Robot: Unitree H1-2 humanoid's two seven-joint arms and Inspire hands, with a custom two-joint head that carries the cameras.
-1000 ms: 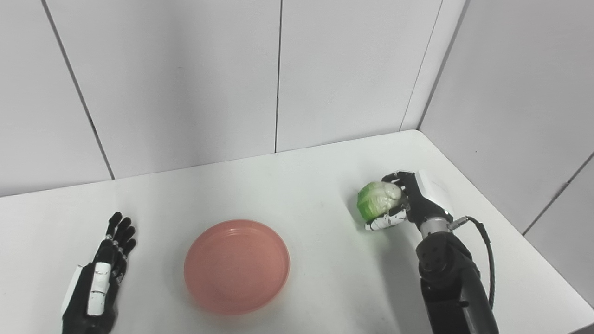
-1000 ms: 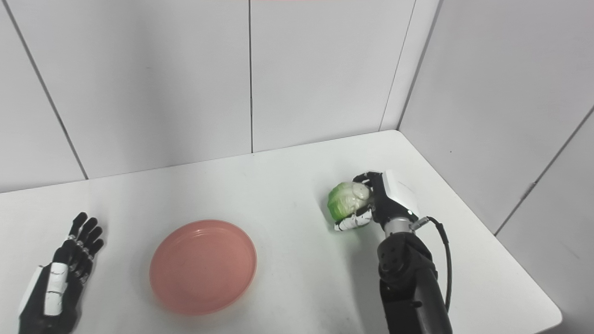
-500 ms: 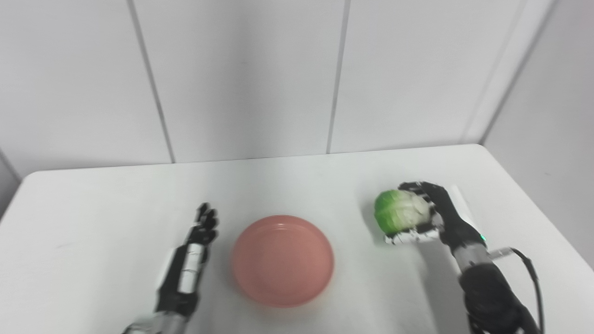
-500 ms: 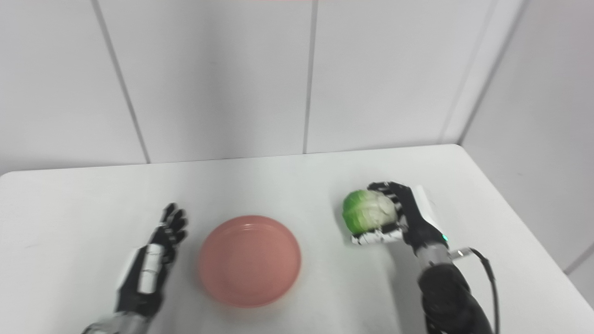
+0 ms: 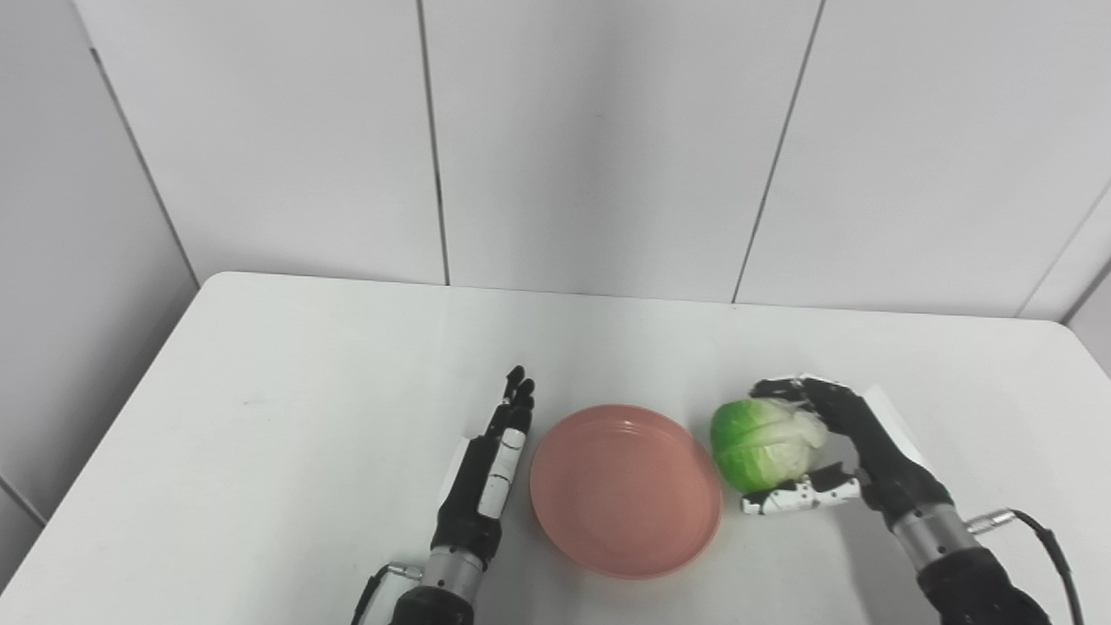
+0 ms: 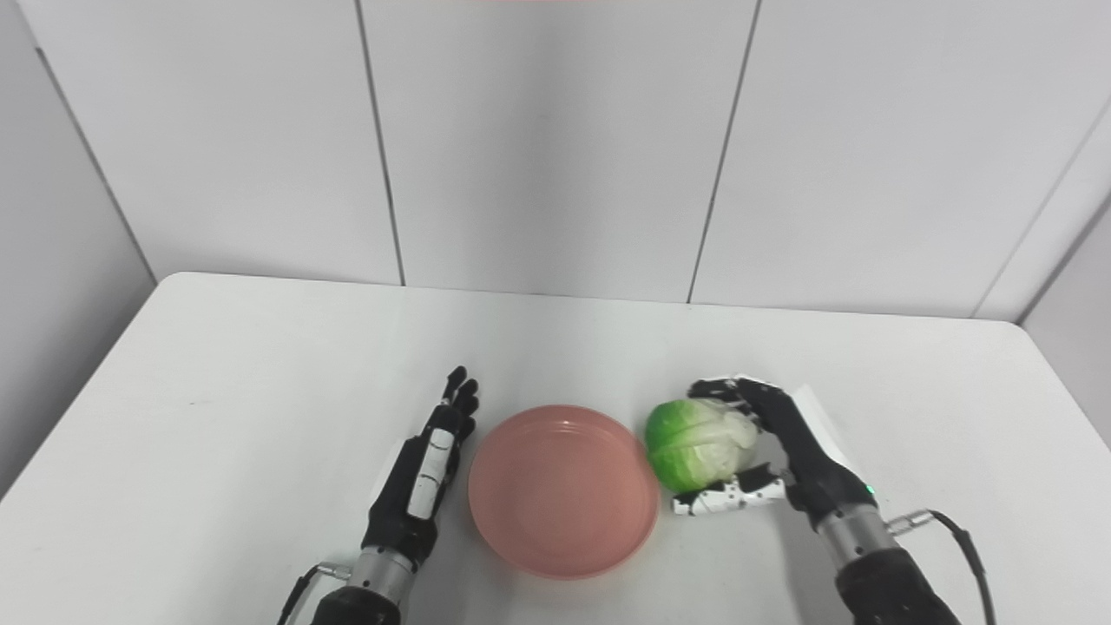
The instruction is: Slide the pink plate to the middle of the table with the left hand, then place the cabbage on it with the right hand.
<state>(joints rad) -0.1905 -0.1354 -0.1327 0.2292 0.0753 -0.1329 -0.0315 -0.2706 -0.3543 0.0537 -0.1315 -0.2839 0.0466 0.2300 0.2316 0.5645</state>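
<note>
Near the front edge of the white table, about midway between its left and right edges, the pink plate lies flat and empty. Over the last second the whole view has swung from the right rear corner towards the left side of the bench, so most of the apparent shift is the camera's. Against the plate, though, two things have really changed. The cabbage, which stood well apart from the plate towards the right edge, is now just beside the plate's right rim, carried there by the right hand; that hand is wrapped around it, fingers curled over the top and far side and the thumb underneath. The left hand, earlier well clear on the left, now lies just beside the plate's left rim, fingers straight and pressed together, holding nothing; I cannot tell if it touches the rim.

By my reading, the slide is done or nearly done, and the placing step is under way: the cabbage needs only a short carry leftwards over the rim and a release.

Counted: one plate, one cabbage, two hands, one table.
</note>
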